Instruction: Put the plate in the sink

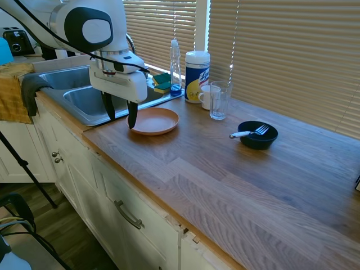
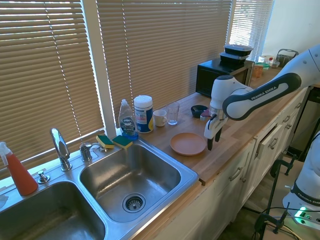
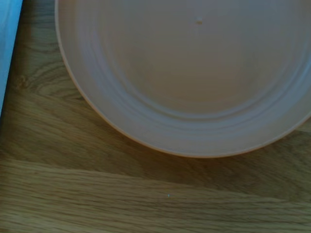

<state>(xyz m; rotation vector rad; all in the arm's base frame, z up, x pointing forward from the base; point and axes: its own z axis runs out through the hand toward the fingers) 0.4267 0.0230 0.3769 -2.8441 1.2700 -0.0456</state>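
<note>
The orange-tan plate [image 1: 156, 120] [image 2: 188, 144] [image 3: 194, 73] lies flat on the wooden counter, just right of the sink [image 1: 84, 121] [image 2: 192, 172]. My gripper [image 1: 120, 112] [image 2: 213, 140] hangs open and points down at the plate's rim on the counter-front side. One fingertip [image 1: 132, 119] is at the rim, the other stands off toward the sink. Nothing is between the fingers. The wrist view shows the plate's rim and bare wood beside it. The near basin of the sink holds nothing.
Behind the plate stand a dish soap bottle [image 1: 175, 67], wipes canister [image 1: 197, 68], mug [image 1: 207, 97] and glass [image 1: 219, 100]. Sponges [image 2: 114, 141] lie at the sink's back corner by the faucet [image 2: 60, 147]. A black bowl with a fork [image 1: 257, 135] sits further right.
</note>
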